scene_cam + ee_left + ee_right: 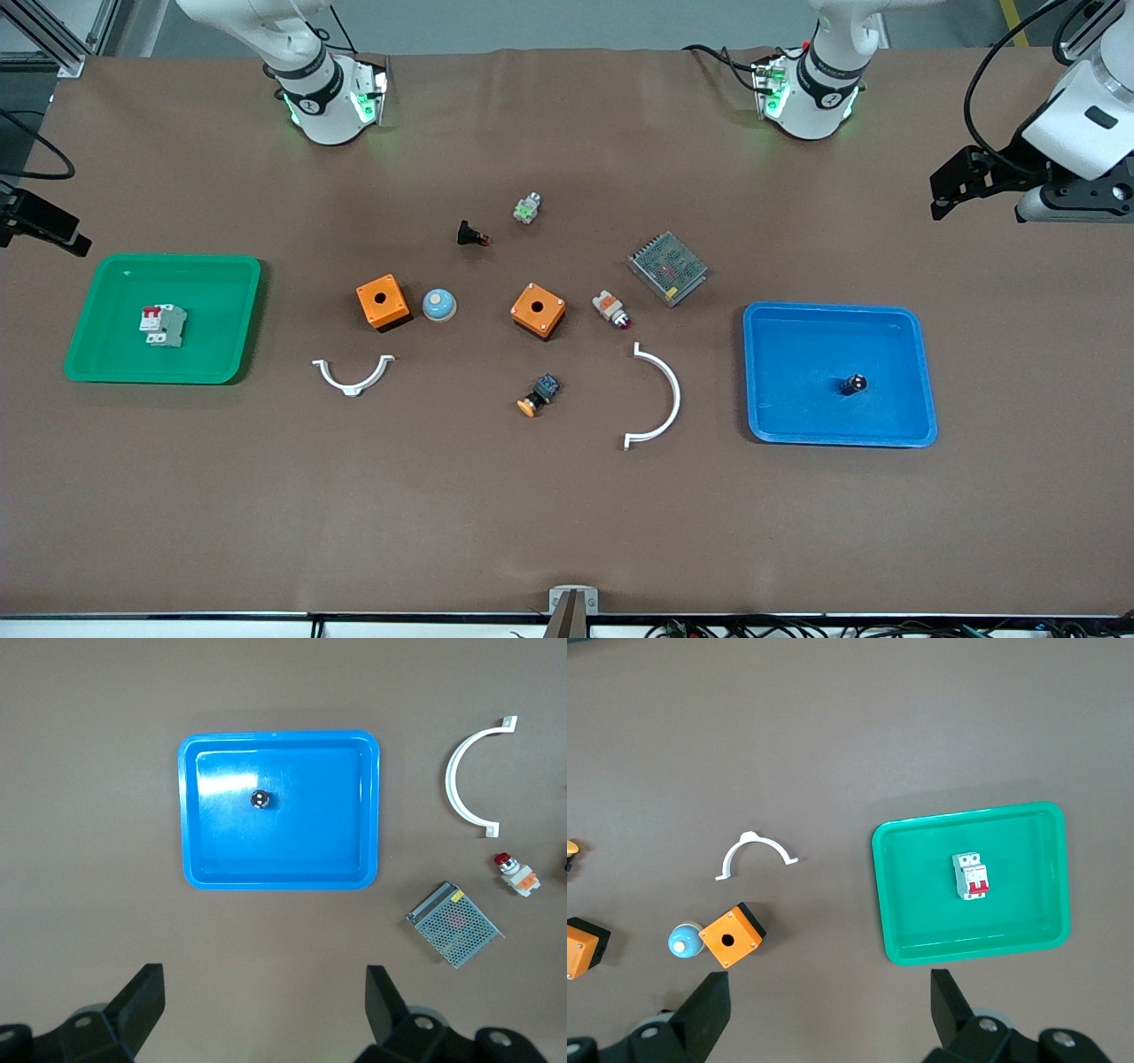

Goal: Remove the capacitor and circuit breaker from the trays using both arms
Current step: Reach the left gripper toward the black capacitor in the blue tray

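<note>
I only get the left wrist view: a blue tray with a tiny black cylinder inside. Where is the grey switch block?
Observer: The breaker lies in the green tray, toward the right arm's end of the table.
Visitor: Is anything gripping it?
Observer: No. The right gripper hangs open above the table beside that tray.
Visitor: And the arm I'm looking through?
Observer: The left gripper hangs open, high over bare table at the left arm's end.

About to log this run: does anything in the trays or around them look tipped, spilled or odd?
Nothing stands out. The capacitor stands upright in the blue tray, the breaker lies flat in the green tray, and both sit well inside the rims.
</note>
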`<control>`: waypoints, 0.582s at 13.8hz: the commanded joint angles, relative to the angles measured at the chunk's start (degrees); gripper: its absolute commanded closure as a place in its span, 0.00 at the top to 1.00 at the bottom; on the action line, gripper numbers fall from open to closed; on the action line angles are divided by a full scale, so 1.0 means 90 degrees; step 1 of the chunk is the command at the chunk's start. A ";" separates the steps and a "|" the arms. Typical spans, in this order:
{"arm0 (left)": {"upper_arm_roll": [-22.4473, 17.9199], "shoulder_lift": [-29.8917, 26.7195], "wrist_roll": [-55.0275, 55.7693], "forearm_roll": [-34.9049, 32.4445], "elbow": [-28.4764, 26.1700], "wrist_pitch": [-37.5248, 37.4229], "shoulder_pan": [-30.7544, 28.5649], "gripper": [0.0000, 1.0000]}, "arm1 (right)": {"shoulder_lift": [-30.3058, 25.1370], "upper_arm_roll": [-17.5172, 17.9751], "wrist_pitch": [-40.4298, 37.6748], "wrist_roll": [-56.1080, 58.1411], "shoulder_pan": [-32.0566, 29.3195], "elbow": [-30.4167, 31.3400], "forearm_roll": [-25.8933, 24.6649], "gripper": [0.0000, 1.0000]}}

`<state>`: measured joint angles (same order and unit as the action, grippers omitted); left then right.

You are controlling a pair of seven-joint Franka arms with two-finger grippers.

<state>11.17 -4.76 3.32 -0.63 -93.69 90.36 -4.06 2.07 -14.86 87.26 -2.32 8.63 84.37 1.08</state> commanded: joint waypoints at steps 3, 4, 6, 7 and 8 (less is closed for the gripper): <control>0.0038 0.0235 0.0003 -0.0125 0.0195 -0.0158 -0.0047 1.00 | 0.0073 -0.0018 0.0011 -0.0055 0.0018 -0.0165 0.0066 1.00; 0.0028 0.0401 -0.0007 -0.0125 0.0233 -0.0158 -0.0047 1.00 | 0.0073 -0.0018 0.0011 -0.0055 0.0018 -0.0165 0.0066 1.00; -0.0030 0.1005 -0.0017 -0.0183 0.0555 -0.0158 -0.0077 1.00 | 0.0073 -0.0018 0.0011 -0.0055 0.0018 -0.0165 0.0075 1.00; -0.0050 0.1211 0.0002 -0.0222 0.0546 -0.0051 -0.0067 1.00 | 0.0073 -0.0018 0.0011 -0.0055 0.0018 -0.0165 0.0075 1.00; -0.0040 0.1503 0.0022 -0.0271 0.0517 0.0211 -0.0048 1.00 | 0.0092 -0.0028 0.0002 -0.0055 0.0018 -0.0156 0.0075 1.00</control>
<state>10.64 2.92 3.32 -1.49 -92.01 90.82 -4.59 2.09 -14.87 87.73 -2.32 8.63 84.29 1.08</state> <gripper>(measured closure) 0.000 0.000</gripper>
